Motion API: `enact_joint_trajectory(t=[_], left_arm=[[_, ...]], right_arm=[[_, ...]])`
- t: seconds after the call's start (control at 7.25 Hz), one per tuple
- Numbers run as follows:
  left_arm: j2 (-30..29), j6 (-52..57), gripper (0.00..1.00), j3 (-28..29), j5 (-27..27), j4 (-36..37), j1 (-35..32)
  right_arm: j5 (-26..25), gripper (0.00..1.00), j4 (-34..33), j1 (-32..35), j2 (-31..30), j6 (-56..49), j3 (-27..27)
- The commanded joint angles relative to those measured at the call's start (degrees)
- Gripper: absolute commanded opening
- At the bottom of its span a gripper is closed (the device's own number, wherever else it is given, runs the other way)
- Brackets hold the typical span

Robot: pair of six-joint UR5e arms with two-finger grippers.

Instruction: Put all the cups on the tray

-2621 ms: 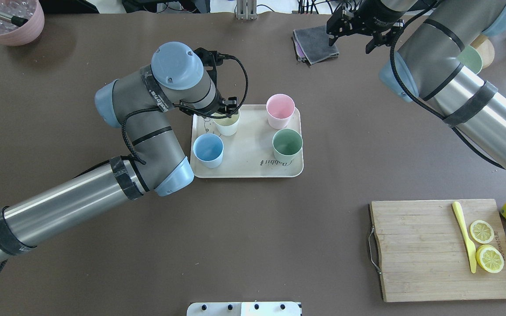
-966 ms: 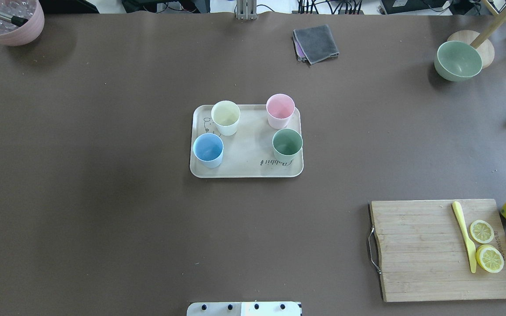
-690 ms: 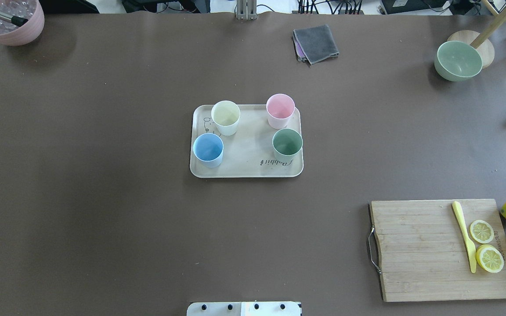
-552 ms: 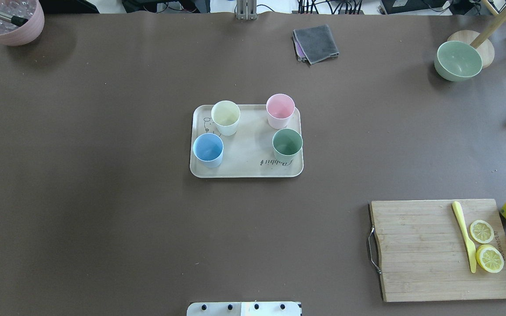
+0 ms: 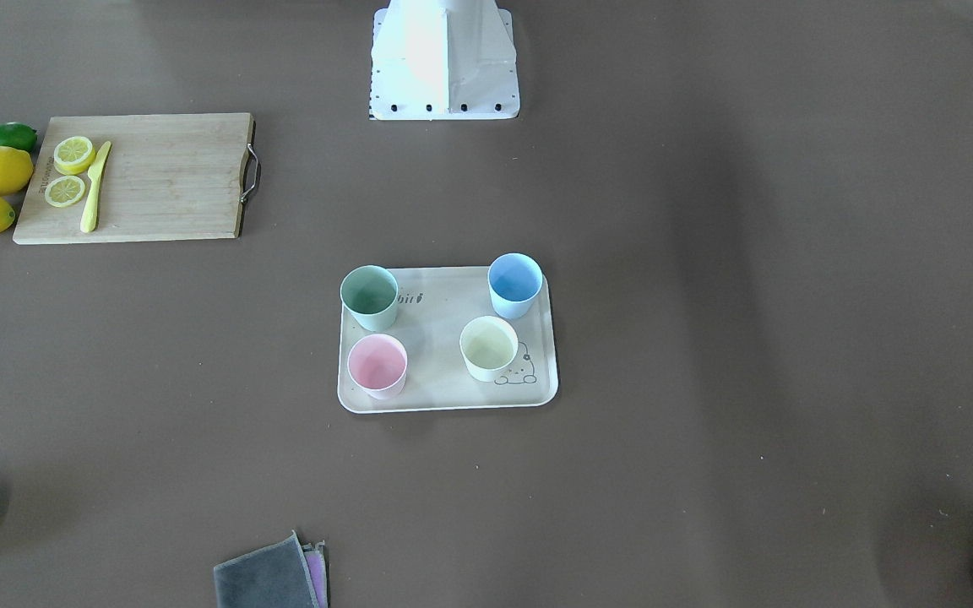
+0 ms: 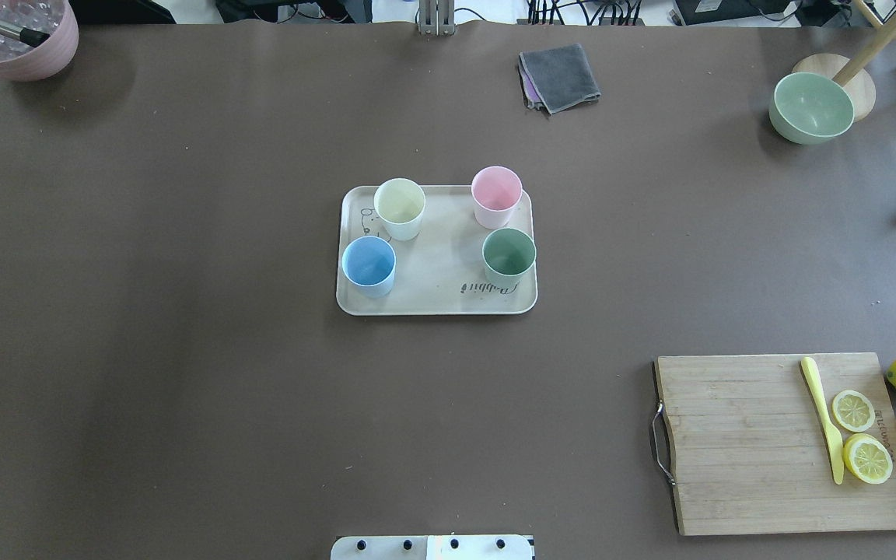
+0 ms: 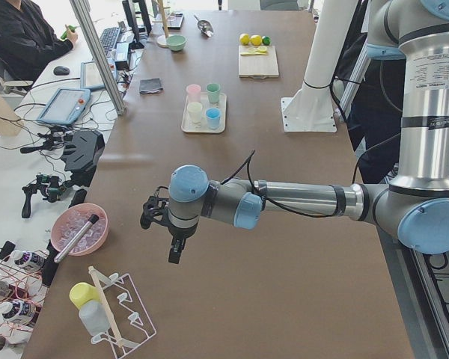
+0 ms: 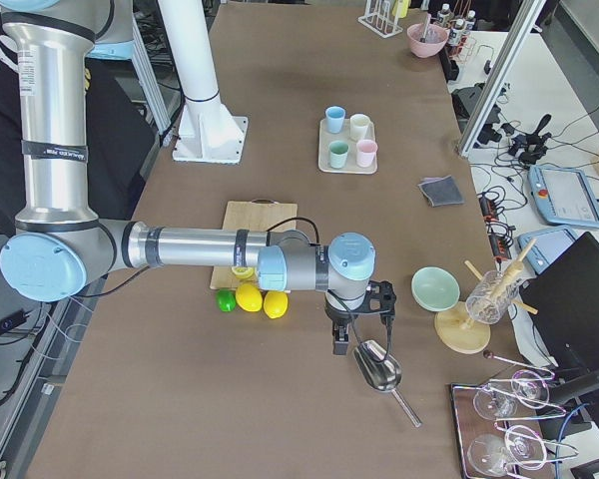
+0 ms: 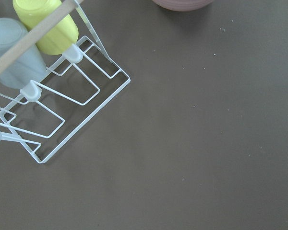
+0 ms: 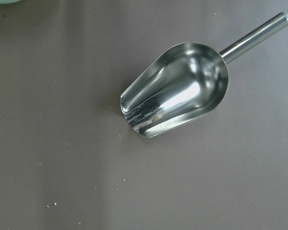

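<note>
Tray (image 6: 440,272) mid-table. Near row: blue cup (image 6: 369,264), green cup (image 6: 509,255). Far row: cream cup (image 6: 400,207), pink cup (image 6: 496,194). All upright on it. Task looks finished; no further move needed. Left gripper (image 7: 173,256) and right gripper (image 8: 339,347) hang over opposite table ends; both are open and empty.

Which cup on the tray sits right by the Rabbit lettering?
The sage green cup, right beside the lettering on the tray; the pink cup, cream-yellow cup and light blue cup stand farther off.
</note>
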Motion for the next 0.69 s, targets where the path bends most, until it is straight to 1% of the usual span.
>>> enact_joint_trajectory(t=[0.0, 0.14, 0.55], left_arm=[[0.4, -0.1, 0.98, 0.3, -0.2, 0.0, 0.0], [1.2, -0.1, 0.98, 0.1, -0.2, -0.2, 0.0], [1.1, -0.1, 0.98, 0.2, -0.1, 0.0, -0.1]], right_arm=[[-0.1, 1.00, 0.6, 0.2, -0.8, 0.0, 0.1], [-0.2, 1.00, 0.6, 0.2, -0.8, 0.0, 0.1], [-0.3, 1.00, 0.7, 0.2, -0.8, 0.0, 0.1]])
